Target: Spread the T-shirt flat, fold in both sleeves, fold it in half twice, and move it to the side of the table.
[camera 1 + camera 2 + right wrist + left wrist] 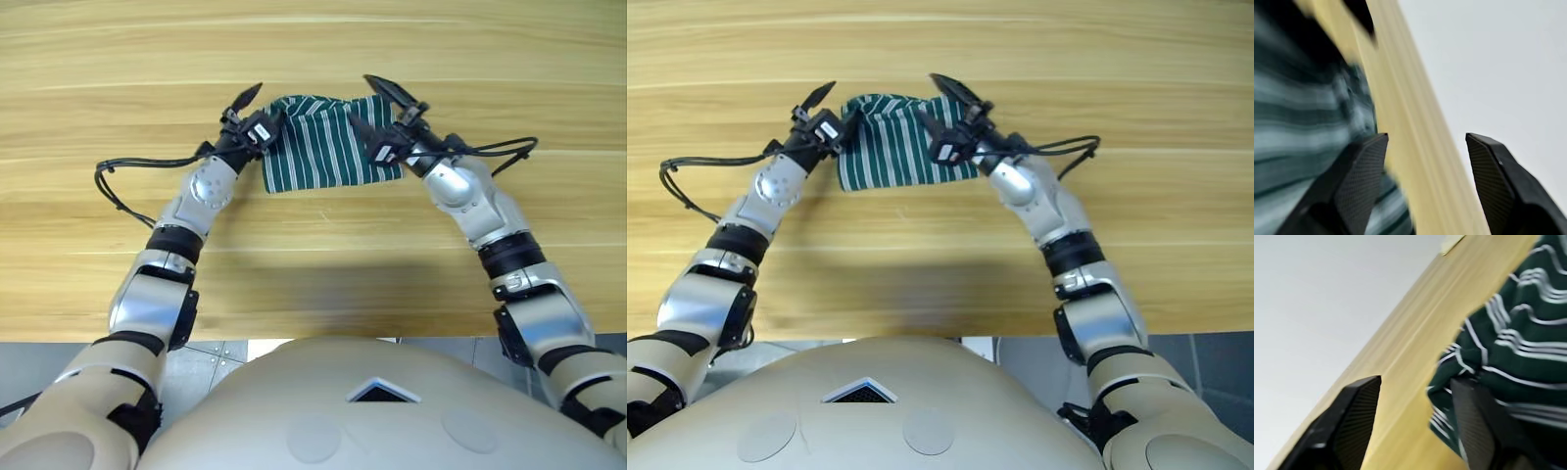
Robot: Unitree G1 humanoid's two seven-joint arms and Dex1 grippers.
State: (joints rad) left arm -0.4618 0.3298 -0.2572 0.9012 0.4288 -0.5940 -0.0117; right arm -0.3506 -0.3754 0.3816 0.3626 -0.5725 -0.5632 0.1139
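The T-shirt (pixel 328 142), dark green with white stripes, lies folded into a small packet on the wooden table (pixel 313 39). My left gripper (pixel 263 106) is at the packet's left edge and stands open. In the left wrist view, one of its fingers (pixel 1476 416) rests against the striped cloth (pixel 1518 357) and the other is over bare wood. My right gripper (pixel 380 106) is at the packet's right edge, also open. One of its fingers (pixel 1359 176) is over the cloth (pixel 1298 122) and the other is off to the side.
Black cables loop off both wrists onto the table, one at the left (pixel 108 181) and one at the right (pixel 509 152). Bare wood stretches on all sides of the packet. The table's front edge (pixel 313 338) runs close to my body.
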